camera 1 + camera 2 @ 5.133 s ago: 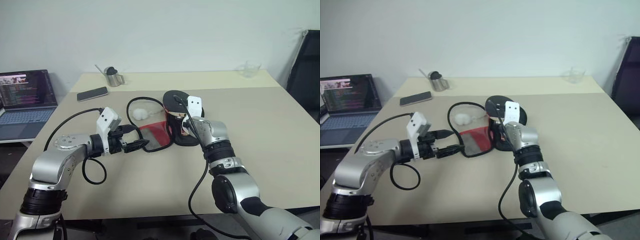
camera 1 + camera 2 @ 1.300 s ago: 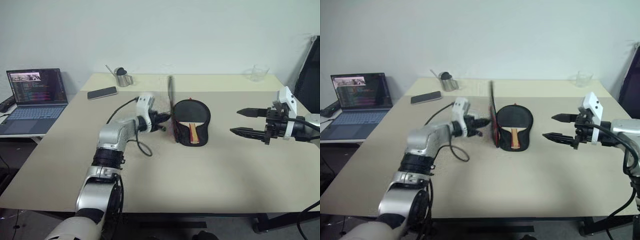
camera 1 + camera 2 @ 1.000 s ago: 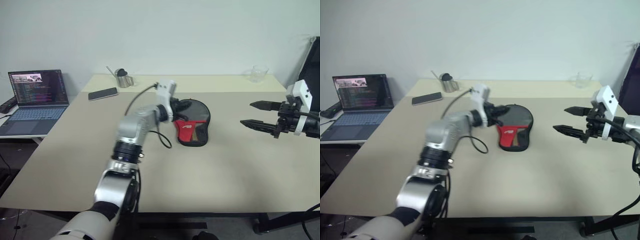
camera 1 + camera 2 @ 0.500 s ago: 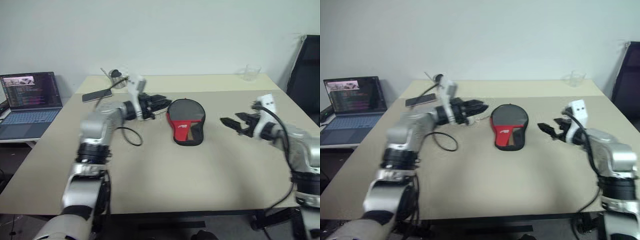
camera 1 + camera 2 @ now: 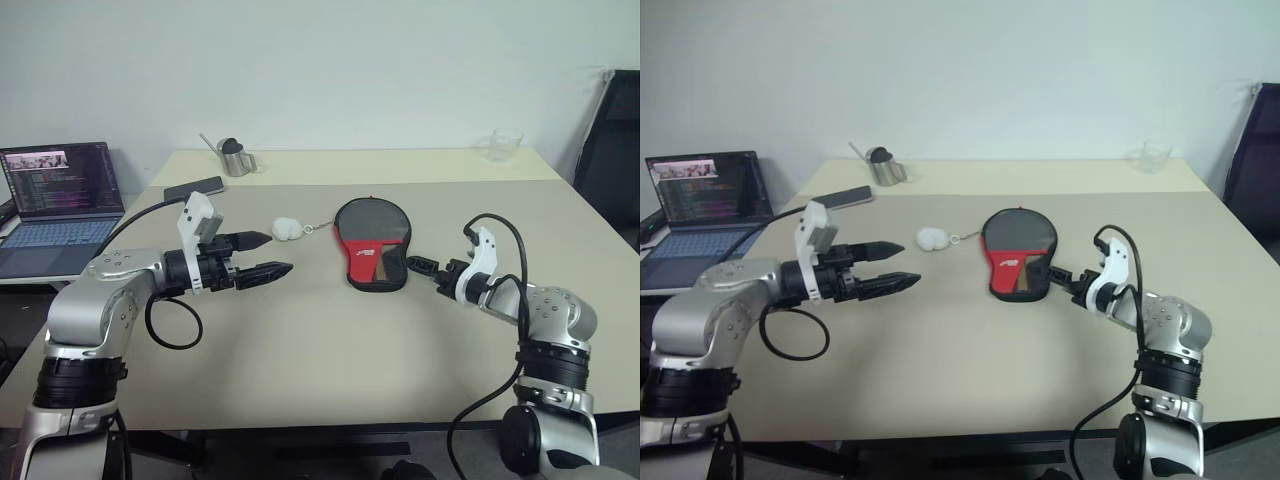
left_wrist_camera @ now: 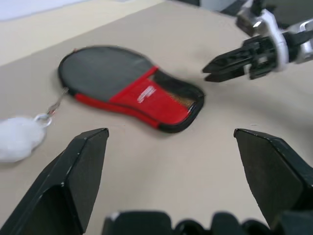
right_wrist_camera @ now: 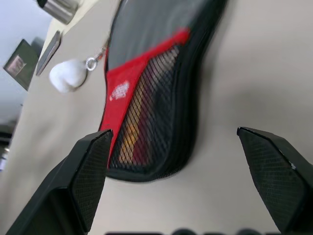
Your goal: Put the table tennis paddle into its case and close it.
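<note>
The case [image 5: 371, 240] lies flat mid-table, its black and red cover folded down. Its white ball charm [image 5: 288, 229] rests on the table to its left. The paddle is inside, and its wooden handle [image 7: 138, 133] shows through the mesh patch. My left gripper [image 5: 274, 254] hovers open and empty left of the case, just short of the charm, pointing at the case. At the case's narrow end, slightly to its right, my right gripper [image 5: 425, 271] is open and low over the table, touching nothing. The left wrist view shows the case [image 6: 128, 89] and the right gripper [image 6: 226, 67].
A laptop [image 5: 58, 190] stands off the table's left side. A phone [image 5: 195, 186] and a metal cup [image 5: 233, 158] are at the back left, a clear glass [image 5: 505, 144] at the back right. A black chair [image 5: 611, 150] stands to the right.
My left gripper folded the case's cover over and came back to the left. The right gripper moved in toward the case's narrow end. The cover now lies flat.
</note>
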You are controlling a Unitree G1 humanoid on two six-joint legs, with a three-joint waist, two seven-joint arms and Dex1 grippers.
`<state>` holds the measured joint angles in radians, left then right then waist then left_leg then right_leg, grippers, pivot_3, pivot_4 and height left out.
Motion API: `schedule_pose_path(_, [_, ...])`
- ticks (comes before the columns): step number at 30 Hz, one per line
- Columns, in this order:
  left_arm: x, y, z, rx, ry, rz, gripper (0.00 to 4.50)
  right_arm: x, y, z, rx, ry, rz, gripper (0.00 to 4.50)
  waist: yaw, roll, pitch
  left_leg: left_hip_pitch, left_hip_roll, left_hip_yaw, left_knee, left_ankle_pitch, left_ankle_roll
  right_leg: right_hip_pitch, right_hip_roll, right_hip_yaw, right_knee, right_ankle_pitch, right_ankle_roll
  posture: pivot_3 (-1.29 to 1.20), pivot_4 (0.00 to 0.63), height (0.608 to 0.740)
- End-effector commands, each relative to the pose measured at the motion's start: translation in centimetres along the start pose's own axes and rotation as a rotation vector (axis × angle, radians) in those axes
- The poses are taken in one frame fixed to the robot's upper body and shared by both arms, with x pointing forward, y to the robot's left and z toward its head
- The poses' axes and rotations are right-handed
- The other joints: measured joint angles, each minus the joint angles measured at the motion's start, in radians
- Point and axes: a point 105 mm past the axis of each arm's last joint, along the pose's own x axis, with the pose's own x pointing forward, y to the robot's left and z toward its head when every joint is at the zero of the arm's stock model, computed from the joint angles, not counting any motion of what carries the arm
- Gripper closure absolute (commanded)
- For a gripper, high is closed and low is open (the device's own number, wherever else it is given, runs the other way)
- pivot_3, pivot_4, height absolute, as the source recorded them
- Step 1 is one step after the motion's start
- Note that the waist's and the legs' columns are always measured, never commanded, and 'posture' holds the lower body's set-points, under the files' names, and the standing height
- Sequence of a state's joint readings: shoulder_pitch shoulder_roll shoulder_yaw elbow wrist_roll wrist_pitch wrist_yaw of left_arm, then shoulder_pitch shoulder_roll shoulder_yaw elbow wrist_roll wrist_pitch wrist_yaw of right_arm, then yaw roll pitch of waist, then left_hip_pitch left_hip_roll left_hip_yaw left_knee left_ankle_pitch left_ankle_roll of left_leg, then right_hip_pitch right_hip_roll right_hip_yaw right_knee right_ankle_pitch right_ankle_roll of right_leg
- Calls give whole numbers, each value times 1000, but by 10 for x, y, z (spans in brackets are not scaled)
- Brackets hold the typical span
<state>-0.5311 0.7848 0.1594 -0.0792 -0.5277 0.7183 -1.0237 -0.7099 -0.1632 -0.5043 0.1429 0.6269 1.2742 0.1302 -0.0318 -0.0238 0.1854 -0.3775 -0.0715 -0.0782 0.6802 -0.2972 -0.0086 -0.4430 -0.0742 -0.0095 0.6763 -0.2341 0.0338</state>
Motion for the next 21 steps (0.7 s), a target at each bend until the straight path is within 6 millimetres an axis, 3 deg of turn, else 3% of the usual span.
schedule_pose_path(1, [-6,-5,15,74,-29,19,26,6,12,2,27,-16,32,0,0,0,0,0,0,0,0,0,0,0,0,0,0,0,0,0,150,740])
schedule_pose_path(7, [-4,-7,19,75,-45,36,26,21,21,-12,78,13,58,0,-3,0,0,3,1,1,0,0,0,2,1,1,1,0,0,0,150,740])
schedule_pose_path(17, [-4,-11,19,68,-40,48,26,39,55,-25,112,47,170,0,-19,0,0,7,3,3,-1,-2,3,3,4,3,2,1,-1,0,150,740])
schedule_pose_path(21, [-1,-14,19,62,-41,43,26,42,57,-25,118,43,171,0,-19,0,0,7,3,3,-1,-2,3,3,4,2,2,1,-1,0,150,740])
